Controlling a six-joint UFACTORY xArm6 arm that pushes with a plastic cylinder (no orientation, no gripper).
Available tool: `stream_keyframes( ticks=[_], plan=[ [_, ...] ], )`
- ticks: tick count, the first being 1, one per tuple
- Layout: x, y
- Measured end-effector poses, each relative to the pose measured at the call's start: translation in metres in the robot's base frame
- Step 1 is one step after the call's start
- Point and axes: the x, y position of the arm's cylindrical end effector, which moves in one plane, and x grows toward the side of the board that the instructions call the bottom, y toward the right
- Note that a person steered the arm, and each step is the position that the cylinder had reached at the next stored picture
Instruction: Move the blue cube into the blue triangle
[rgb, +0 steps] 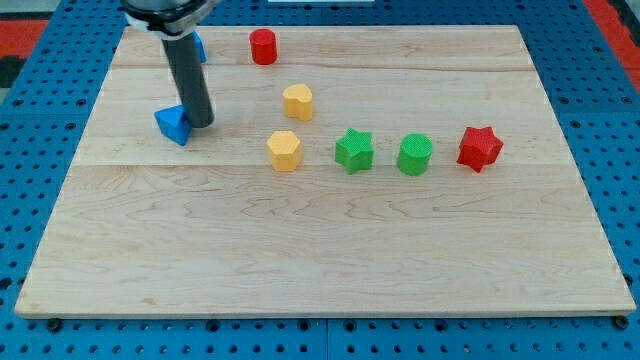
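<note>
My tip (202, 123) rests on the wooden board (320, 250) in the view's upper left. It touches, or nearly touches, the right side of an angular blue block (173, 124) seen corner-on. A second blue block (199, 47) lies near the board's top edge. It is mostly hidden behind the rod, so only its right edge shows. I cannot tell from the shapes which one is the cube and which the triangle. The two blue blocks are well apart.
A red cylinder (263, 46) stands near the top edge. A yellow block (297, 101) and another yellow block (284, 150) lie right of my tip. Further right stand a green star (354, 150), a green cylinder (414, 154) and a red star (479, 148).
</note>
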Motion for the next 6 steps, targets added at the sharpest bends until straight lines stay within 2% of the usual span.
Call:
stream_keyframes(
  ticks=[3,6],
  plan=[
    [-0.029,-0.003],
    [-0.032,0.008]
  ],
)
